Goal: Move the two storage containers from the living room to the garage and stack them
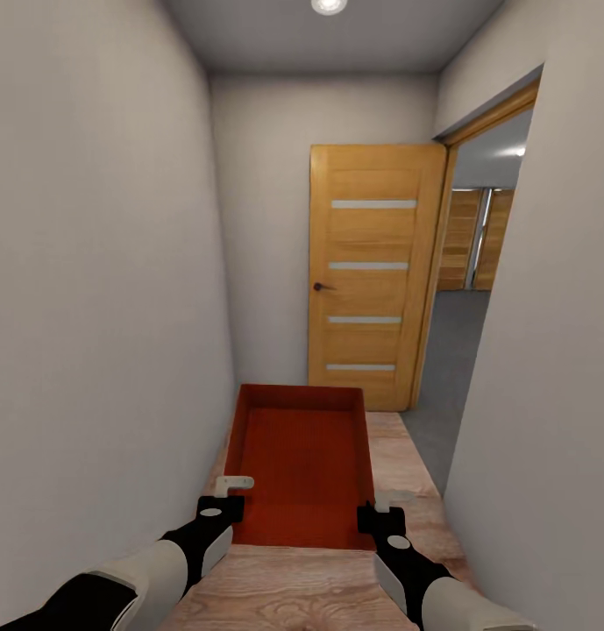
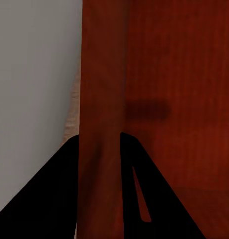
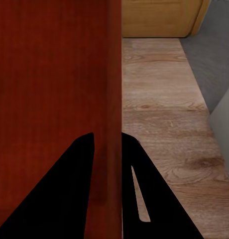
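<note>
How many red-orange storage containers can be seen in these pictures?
1. The storage container is held over the hallway's wood floor, the left tool on one side wall, the right tool on the other. A second may be out of view.

No text, label, brand, number or sign can be read anywhere.

A narrow hallway with pale walls (image 1: pixel 100 289) ran ahead over light wood planks (image 1: pixel 293 592). At its end stood a wooden door (image 1: pixel 372 276) with four frosted strips (dark handle on its left side). A ceiling light (image 1: pixel 328 5) glowed above.
</note>
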### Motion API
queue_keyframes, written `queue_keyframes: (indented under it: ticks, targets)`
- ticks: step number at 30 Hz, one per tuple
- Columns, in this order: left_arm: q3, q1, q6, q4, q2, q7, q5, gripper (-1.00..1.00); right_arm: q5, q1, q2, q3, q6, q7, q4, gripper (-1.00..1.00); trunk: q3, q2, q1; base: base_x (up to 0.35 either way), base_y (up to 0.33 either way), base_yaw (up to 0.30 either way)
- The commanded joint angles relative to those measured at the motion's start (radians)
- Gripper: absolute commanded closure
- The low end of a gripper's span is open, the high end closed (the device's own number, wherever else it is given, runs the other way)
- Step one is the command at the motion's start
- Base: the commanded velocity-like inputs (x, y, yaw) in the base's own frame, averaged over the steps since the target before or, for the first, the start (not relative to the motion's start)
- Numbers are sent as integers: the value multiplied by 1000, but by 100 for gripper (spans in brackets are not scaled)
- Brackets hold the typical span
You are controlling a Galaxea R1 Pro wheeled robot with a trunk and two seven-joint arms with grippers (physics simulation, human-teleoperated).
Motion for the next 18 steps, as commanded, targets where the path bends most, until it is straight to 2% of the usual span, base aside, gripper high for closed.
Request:
queue_keyframes:
  ticks: [1, 18]
  targets:
    - [24, -1, -5, 3, 30, 23, 14, 100, 16, -1, 1, -34, -16, 8, -22, 100, -2, -1, 1, 325, 0, 0]
    - [24, -1, -5, 3, 30, 23, 14, 100, 16, -1, 1, -34, -16, 8, -22, 100, -2, -1, 1, 325, 0, 0]
